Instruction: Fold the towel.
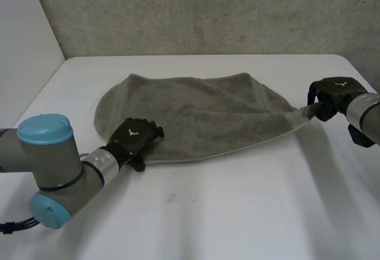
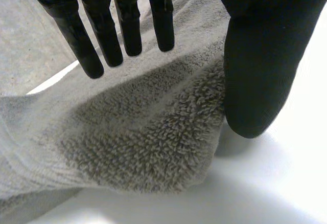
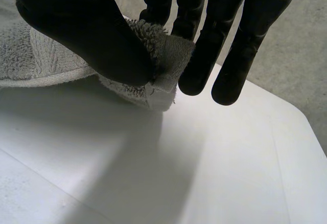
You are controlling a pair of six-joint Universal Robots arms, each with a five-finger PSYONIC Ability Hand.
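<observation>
While no neat fold shows yet, we judge the task to be at an early stage. The towel point(image 1: 202, 114) lies across the middle of the table point(image 1: 237, 212) as a rounded, slightly rumpled grey shape. Its far edge is bowed, and its right end is drawn out to a point. We cannot tell whether it is already doubled over once. In either case, squaring it up and folding it flat appear to be left to do.

The right hand point(image 1: 332, 97) is at the towel's right corner, near the table's right side. Its wrist view shows the thumb point(image 3: 87, 29) pressing that corner against the nearest fingers point(image 3: 196, 35), so the hand is pinching the cloth. The other fingers hang straight beside it. The corner sits a little above the table, and the cloth runs from it in a taut line back to the main body. The right arm point(image 1: 365, 114) comes in low from the side.

The left hand point(image 1: 135, 138) is at the towel's near-left edge, palm down over the cloth, with the left arm point(image 1: 47, 165) bent at the table's near-left corner. Its wrist view shows straight fingers point(image 2: 127, 29) spread above the pile. The thumb point(image 2: 260, 70) stands apart from them, just beside the raised edge of the cloth. The edge sits in the gap between them, and as far as we can see the hand is not closed on it. We judge it to be ready to take hold, so that both hands can lift and carry one side over.
</observation>
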